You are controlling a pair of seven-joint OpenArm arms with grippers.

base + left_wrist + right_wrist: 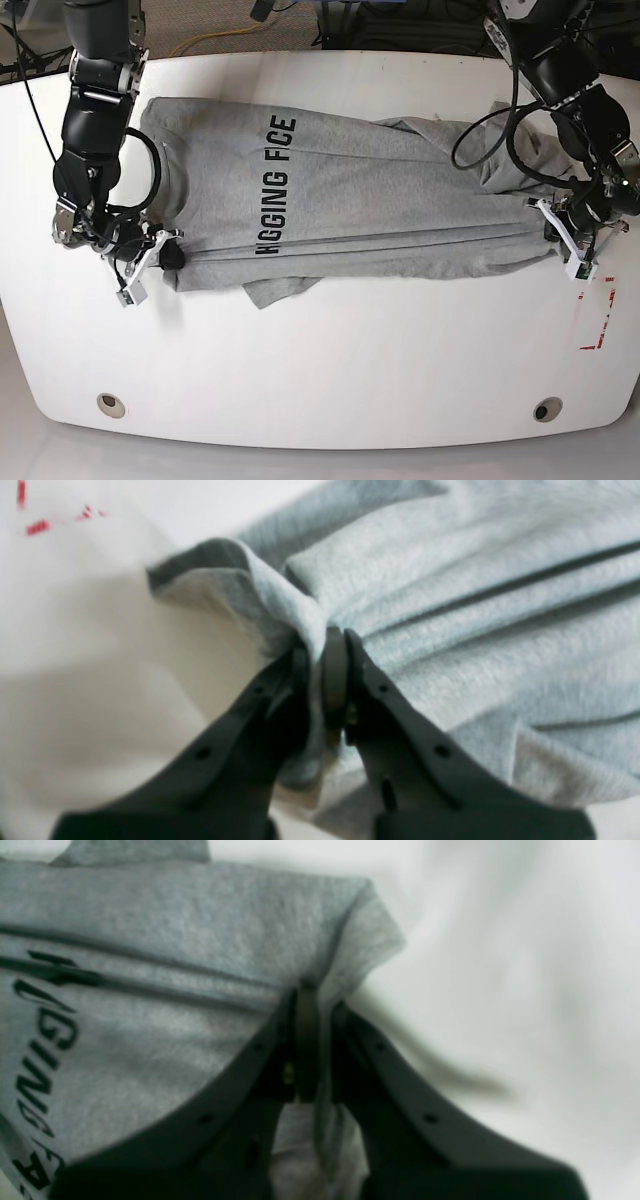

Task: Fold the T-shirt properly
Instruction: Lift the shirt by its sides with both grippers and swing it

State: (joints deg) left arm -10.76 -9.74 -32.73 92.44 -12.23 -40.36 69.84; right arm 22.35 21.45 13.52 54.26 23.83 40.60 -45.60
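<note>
- The T-shirt (pixel 350 205) is soft heather-grey jersey, lying stretched across the middle of the white surface (pixel 330 370) in the base view, with long shallow creases running left to right and black block letters (pixel 277 185) printed left of centre.
- A loose flap of cloth (pixel 275 290) hangs out of the shirt's lower edge, left of centre in the frame.
- The left gripper (pixel 327 652), at the right end of the shirt in the base view, is clamped together on a bunched corner of the T-shirt; the fabric puckers into fine folds at the pinch.
- The right gripper (pixel 312 1000), at the left end in the base view, is likewise pinched on a shirt corner, beside the lettering.
- The surface is smooth, glossy and round-cornered; wide bare room lies below the shirt, a narrower strip above.
- Red tape marks (pixel 600 320) sit near the right edge, just below the left gripper.
- Two round holes (pixel 112 404) sit near the bottom edge.
</note>
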